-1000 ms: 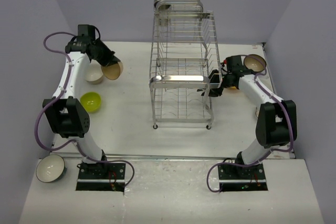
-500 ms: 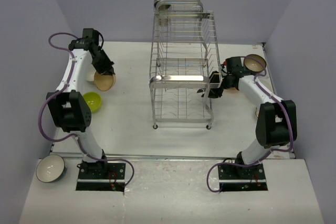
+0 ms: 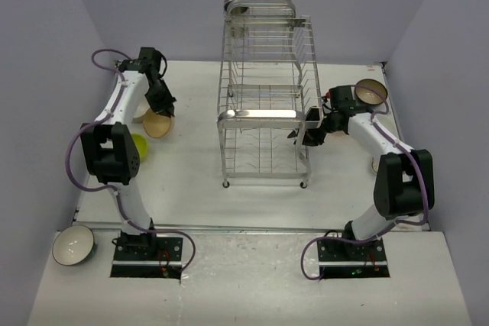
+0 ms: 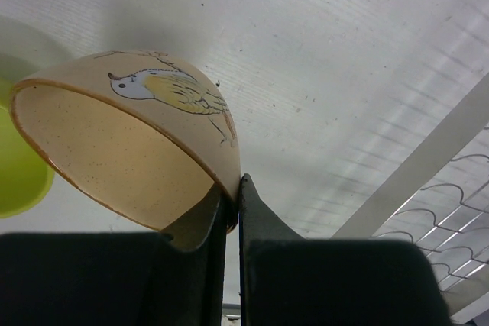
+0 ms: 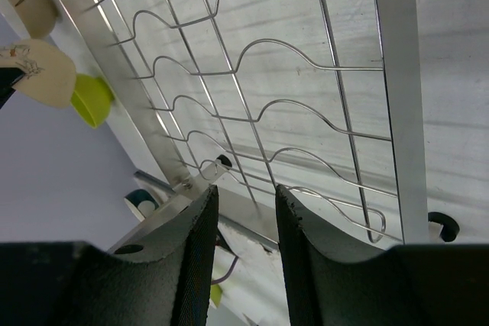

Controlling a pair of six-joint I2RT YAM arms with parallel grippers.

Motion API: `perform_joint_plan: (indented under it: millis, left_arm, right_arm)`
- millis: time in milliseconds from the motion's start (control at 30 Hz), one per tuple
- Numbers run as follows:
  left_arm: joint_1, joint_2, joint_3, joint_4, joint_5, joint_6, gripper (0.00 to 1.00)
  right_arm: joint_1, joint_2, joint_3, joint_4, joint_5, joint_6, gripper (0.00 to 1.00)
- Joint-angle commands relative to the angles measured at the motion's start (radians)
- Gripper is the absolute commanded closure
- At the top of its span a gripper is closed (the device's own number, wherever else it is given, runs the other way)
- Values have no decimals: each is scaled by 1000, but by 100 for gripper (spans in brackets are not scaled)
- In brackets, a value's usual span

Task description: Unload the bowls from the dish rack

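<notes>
The chrome wire dish rack (image 3: 263,97) stands mid-table. My left gripper (image 3: 163,106) is left of it, shut on the rim of a tan bowl (image 3: 157,123) painted with a bird. The left wrist view shows that bowl (image 4: 130,135) tilted on its side, its rim pinched in the gripper (image 4: 232,187) above the white table. My right gripper (image 3: 306,133) is open and empty at the rack's lower right side. In the right wrist view the gripper (image 5: 243,188) faces the rack's wavy wires (image 5: 290,89). A dark round object (image 3: 237,11) sits at the rack's top back.
A lime-green bowl (image 3: 137,145) lies by the left arm, partly hidden; it also shows in the left wrist view (image 4: 19,177). A brown-rimmed bowl (image 3: 370,94) sits at the right back. A white bowl (image 3: 72,243) lies off the table at front left.
My left arm has swung a little toward the front with the tan bowl and brought it lower. The right gripper has barely shifted beside the rack.
</notes>
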Motion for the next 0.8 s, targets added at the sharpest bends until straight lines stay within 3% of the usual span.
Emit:
perform_joint_plan:
  millis: [0, 767]
  left_arm:
    - [-14, 16, 5, 15, -60, 40, 100]
    - [-49, 169, 18, -3, -163, 74, 100]
  right_arm:
    - [-5, -50, -14, 9, 24, -3, 63]
    - [-13, -153, -53, -29, 112, -56, 63]
